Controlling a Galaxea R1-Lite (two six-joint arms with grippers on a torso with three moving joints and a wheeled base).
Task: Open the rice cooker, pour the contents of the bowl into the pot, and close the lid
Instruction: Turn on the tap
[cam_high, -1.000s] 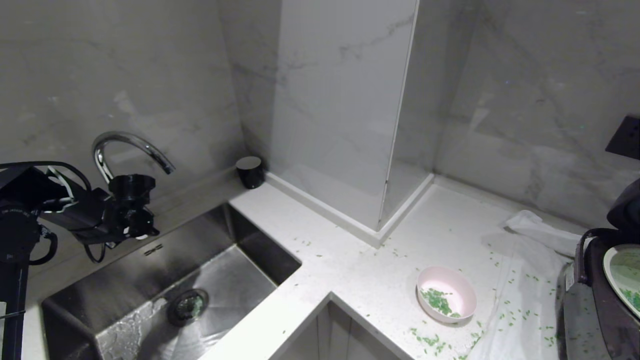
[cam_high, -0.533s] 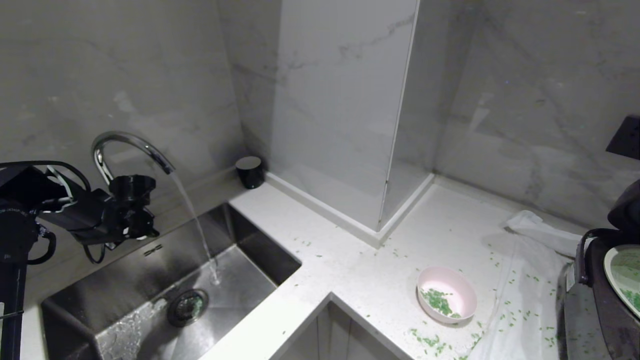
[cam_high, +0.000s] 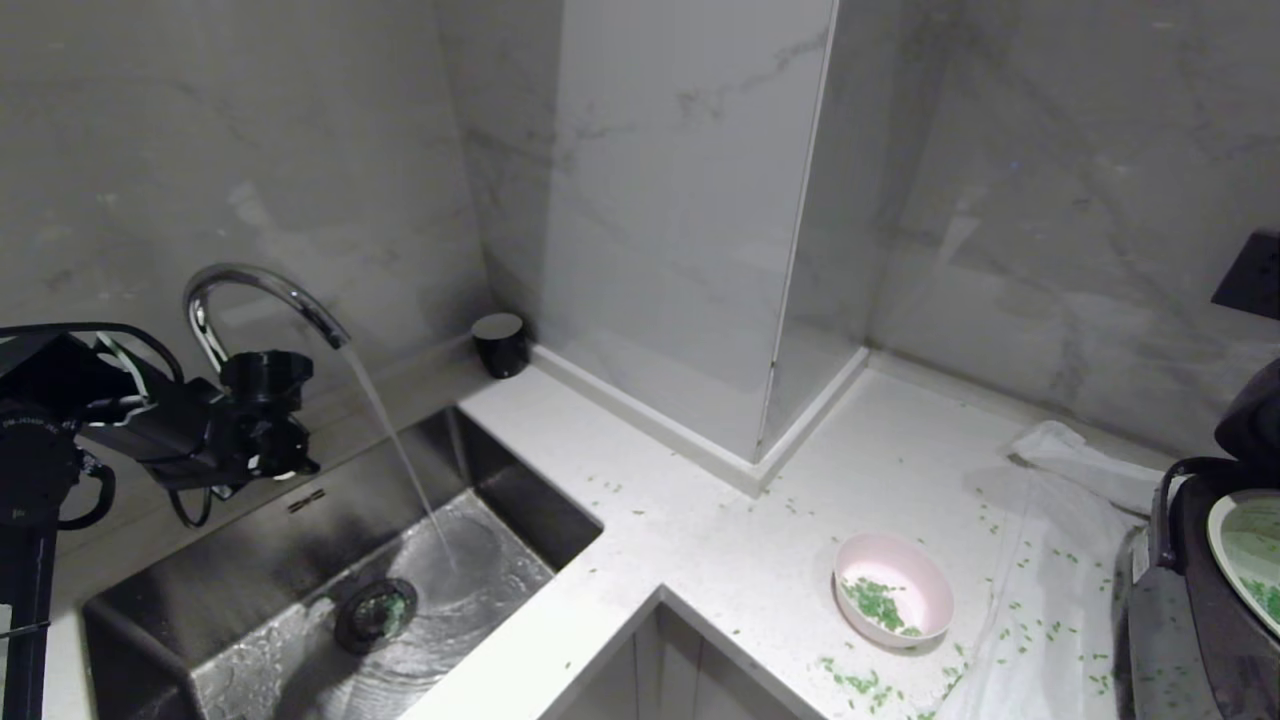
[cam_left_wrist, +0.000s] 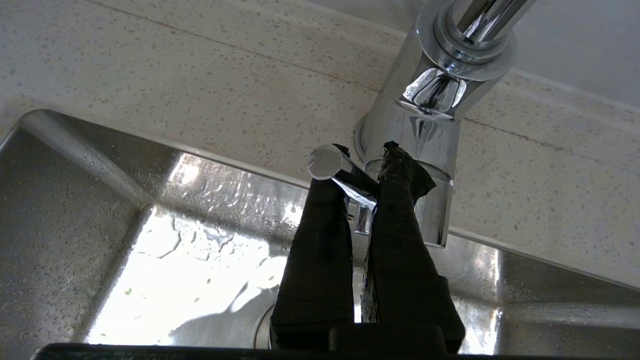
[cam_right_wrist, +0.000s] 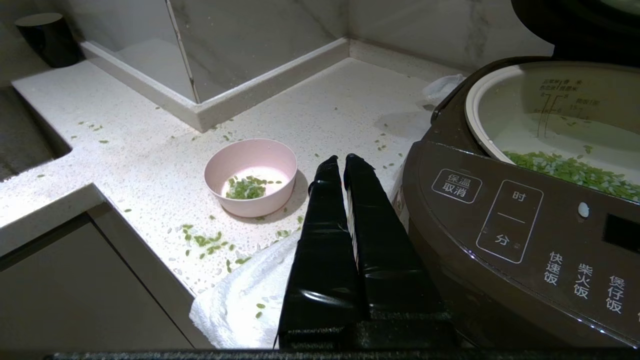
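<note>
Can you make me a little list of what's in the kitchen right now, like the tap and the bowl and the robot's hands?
tap: water running into the sink
left end effector: shut on the tap lever
right end effector: shut, holding nothing, beside the rice cooker
bowl: upright on the counter, a few green grains inside
pot: uncovered, green grains on its bottom
spilled grains: scattered on the counter and white cloth

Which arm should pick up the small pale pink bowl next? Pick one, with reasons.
Right. The right gripper hangs shut beside the small pale pink bowl; the left gripper is clamped on the chrome tap lever.
</note>
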